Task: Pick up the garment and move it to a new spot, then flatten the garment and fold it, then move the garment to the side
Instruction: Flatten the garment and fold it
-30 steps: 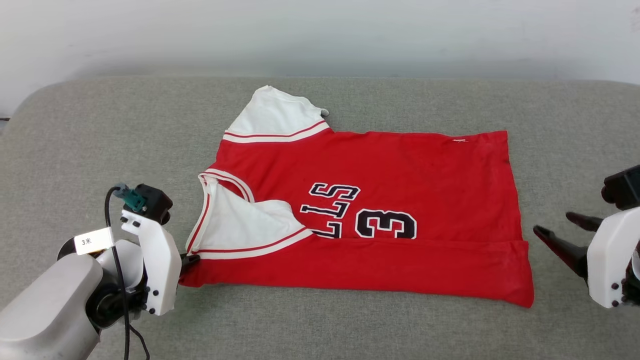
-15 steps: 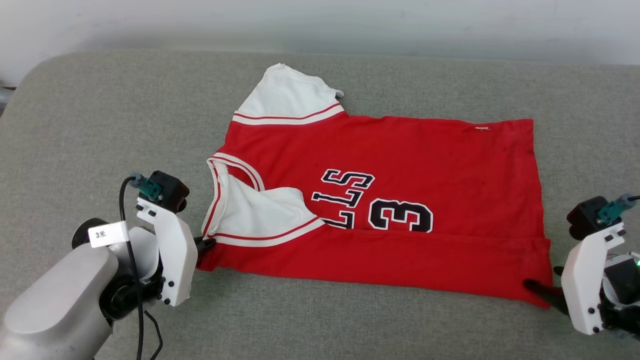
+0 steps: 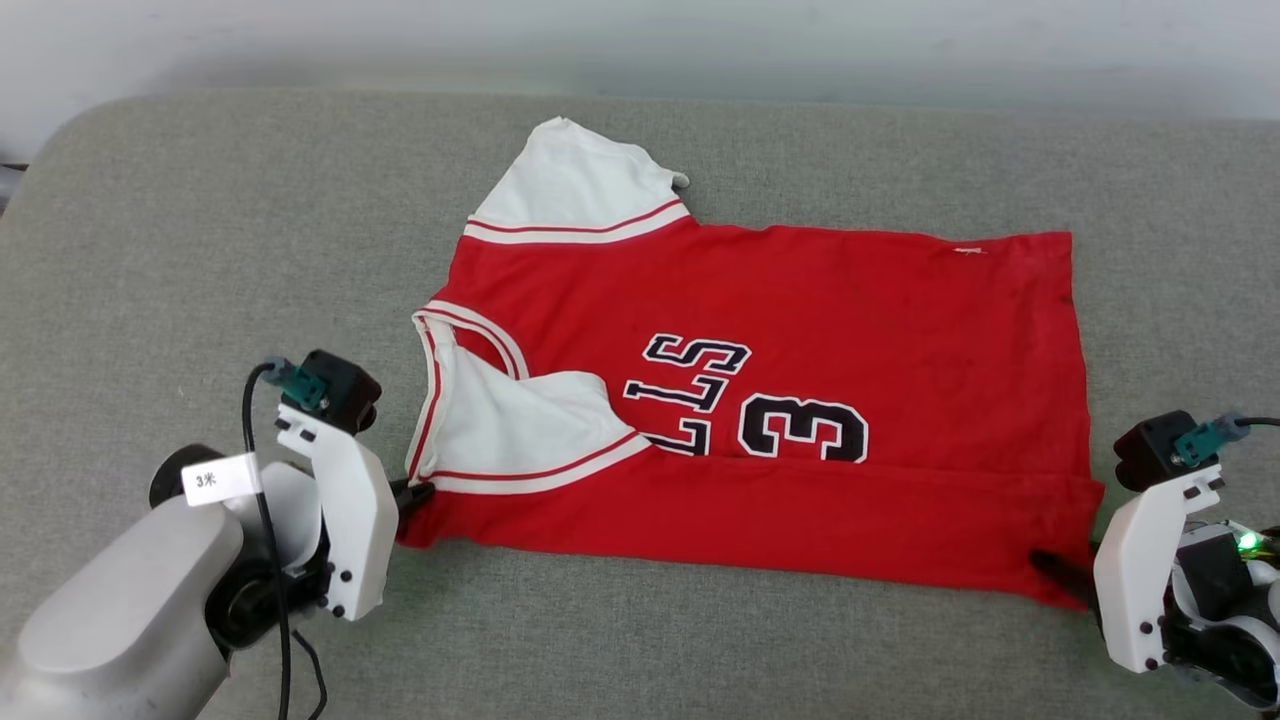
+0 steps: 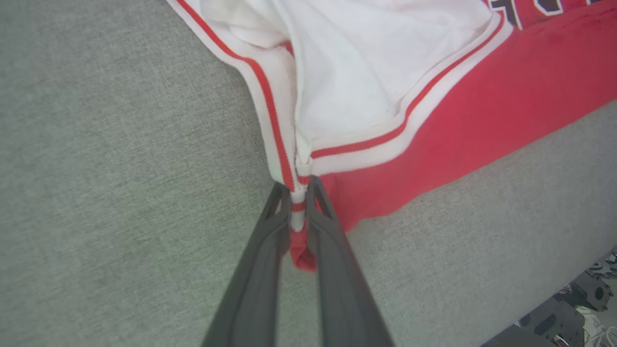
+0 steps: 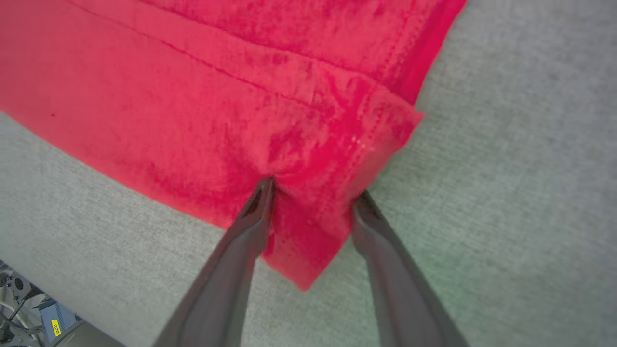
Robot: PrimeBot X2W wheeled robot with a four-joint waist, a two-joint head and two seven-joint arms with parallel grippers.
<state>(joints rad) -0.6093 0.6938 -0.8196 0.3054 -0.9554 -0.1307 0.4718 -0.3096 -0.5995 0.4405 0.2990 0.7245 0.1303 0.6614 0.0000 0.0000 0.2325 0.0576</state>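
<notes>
**Right gripper reaches the hem**

Head view: one garment (image 3: 800,330) lies flat on the grey cushion (image 3: 200,250), long axis left-right, collar leftward. The right gripper (image 3: 1050,568), one of two, has reached its near hem corner.
Left wrist view: the left gripper (image 4: 299,193) is pinched tight on the collar trim.
Right wrist view: jaws parted, straddling the corner.

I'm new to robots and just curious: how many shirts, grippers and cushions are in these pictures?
shirt: 1
grippers: 2 (left gripper, right gripper)
cushion: 1
Total: 4
</notes>
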